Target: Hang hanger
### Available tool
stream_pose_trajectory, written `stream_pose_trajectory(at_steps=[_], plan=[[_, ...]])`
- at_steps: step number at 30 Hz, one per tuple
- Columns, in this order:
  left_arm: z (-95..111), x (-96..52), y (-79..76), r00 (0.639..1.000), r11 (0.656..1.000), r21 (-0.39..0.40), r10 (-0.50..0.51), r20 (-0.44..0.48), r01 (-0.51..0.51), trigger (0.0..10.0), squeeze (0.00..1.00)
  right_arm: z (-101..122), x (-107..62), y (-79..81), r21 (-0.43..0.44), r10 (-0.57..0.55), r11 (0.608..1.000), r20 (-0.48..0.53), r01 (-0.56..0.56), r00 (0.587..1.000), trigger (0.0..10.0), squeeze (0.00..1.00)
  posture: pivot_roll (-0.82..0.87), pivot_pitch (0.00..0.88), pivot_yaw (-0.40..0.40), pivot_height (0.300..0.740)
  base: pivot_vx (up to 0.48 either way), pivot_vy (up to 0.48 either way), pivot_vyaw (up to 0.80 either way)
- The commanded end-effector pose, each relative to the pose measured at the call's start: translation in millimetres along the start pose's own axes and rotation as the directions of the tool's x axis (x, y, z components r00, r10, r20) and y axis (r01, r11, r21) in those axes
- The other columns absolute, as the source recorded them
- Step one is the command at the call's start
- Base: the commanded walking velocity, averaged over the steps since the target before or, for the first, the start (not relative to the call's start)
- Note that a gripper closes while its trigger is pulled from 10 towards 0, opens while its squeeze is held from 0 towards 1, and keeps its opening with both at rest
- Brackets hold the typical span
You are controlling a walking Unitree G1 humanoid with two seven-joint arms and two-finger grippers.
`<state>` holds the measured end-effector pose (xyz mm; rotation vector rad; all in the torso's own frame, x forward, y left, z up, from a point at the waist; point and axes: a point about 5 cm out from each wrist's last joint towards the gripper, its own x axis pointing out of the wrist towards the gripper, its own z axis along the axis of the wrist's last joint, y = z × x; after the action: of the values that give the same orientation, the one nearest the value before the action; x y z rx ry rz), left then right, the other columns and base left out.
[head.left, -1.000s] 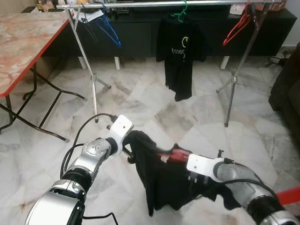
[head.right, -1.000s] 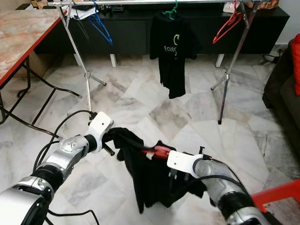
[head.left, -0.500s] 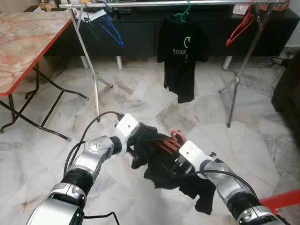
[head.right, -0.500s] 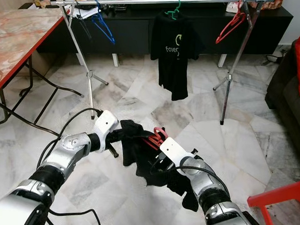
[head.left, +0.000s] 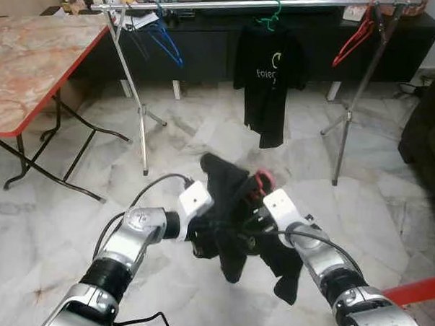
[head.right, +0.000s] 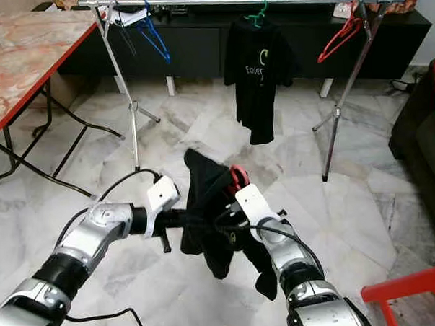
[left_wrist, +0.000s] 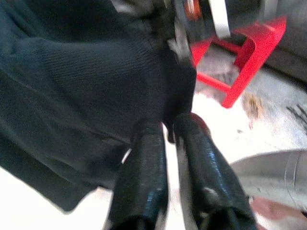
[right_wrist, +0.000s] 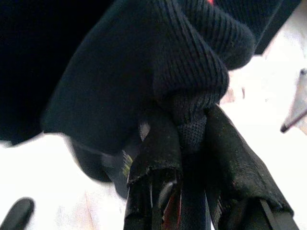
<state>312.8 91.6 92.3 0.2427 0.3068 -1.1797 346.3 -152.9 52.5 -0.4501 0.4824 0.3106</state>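
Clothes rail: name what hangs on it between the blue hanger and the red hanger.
On the clothes rail, a black T-shirt on a green hanger hangs between the blue hanger and the red hanger, clearest in the left eye view.

Open rail [head.left: 210, 4] stretches between blue hanger [head.left: 167, 47], hung shirt [head.left: 270, 79], red hanger [head.left: 353, 40].

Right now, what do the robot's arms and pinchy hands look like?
Both arms are shiny silver with dark ribbed joints. Each wrist carries a white block, and a black cable loops along the left arm. The left gripper and right gripper each have two long black fingers.
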Motion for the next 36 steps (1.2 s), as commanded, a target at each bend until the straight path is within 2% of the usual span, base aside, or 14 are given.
stream_pose_trajectory(at_steps=[1,4,10,13,17,22,24,30,31,34,36], plan=[[-5,-3.1,-1.2,0.999,1.0,0.006,0.004,-0.034,-0.004,10.0,1.0,17,1.7,-0.8,0.027,0.009,1.0,0.073,-0.011,0.997,0.0,0.0,-0.06,0.068,0.074,0.74,0.0,0.0,0.0],[-6,-4.2,-0.5,0.999,1.0,-0.002,0.015,-0.041,-0.015,10.0,1.0,22,1.9,-1.5,0.029,0.012,0.999,0.093,-0.015,0.996,0.0,0.0,-0.06,0.066,0.071,0.74,0.0,0.0,0.0],[-8,-10.9,5.2,0.995,0.997,0.024,0.069,-0.067,-0.068,10.0,1.0,27,-0.1,-5.4,-0.02,0.044,0.999,0.15,-0.041,0.988,0.0,0.0,-0.06,0.059,0.068,0.74,0.0,0.0,0.0],[-2,-15.8,12.6,0.992,0.992,0.031,0.125,-0.023,-0.124,10.0,1.0,21,-3.4,-12.4,-0.08,0.057,0.996,0.155,-0.045,0.986,0.0,0.0,-0.06,0.057,0.068,0.74,0.0,0.0,0.0],[4,-23.3,17.4,0.99,0.99,0.035,0.139,0.024,-0.139,10.0,1.0,12,-8.1,-16.6,-0.154,0.104,0.985,0.162,-0.079,0.981,0.0,0.0,-0.06,0.052,0.07,0.74,0.0,0.0,0.0],[11,-35.0,18.3,0.995,0.997,0.012,0.069,0.068,-0.07,10.0,1.0,-4,-17.1,-29.4,-0.216,0.147,0.97,0.146,-0.113,0.978,0.0,0.0,-0.06,0.061,0.075,0.74,0.0,0.0,0.0],[16,-39.5,15.9,0.997,0.999,0.029,0.018,0.079,-0.021,10.0,1.0,-12,-24.4,-32.8,-0.257,0.221,0.95,0.154,-0.177,0.963,0.0,0.0,-0.06,0.065,0.078,0.74,0.0,0.0,0.0],[21,-38.6,6.3,0.991,0.992,0.063,-0.113,0.07,0.109,10.0,1.0,-25,-36.0,-35.0,-0.295,0.364,0.902,0.128,-0.315,0.923,0.0,0.0,-0.06,0.079,0.079,0.74,0.0,0.0,0.0],[21,-38.6,6.3,0.991,0.992,0.063,-0.113,0.07,0.109,10.0,1.0,-25,-36.0,-35.0,-0.295,0.364,0.902,0.128,-0.315,0.923,0.0,0.0,-0.06,0.079,0.079,0.74,0.0,0.0,0.0],[23,-37.3,3.3,0.987,0.984,0.095,-0.158,0.043,0.153,10.0,1.0,-24,-41.3,-33.7,-0.329,0.444,0.863,0.133,-0.383,0.886,0.0,0.0,-0.07,0.087,0.082,0.74,0.0,0.0,0.0],[23,-37.1,3.2,0.986,0.982,0.098,-0.165,0.035,0.161,10.0,1.0,-23,-42.2,-33.7,-0.34,0.457,0.854,0.131,-0.393,0.88,0.0,0.0,-0.07,0.087,0.082,0.74,0.0,0.0,0.0]])
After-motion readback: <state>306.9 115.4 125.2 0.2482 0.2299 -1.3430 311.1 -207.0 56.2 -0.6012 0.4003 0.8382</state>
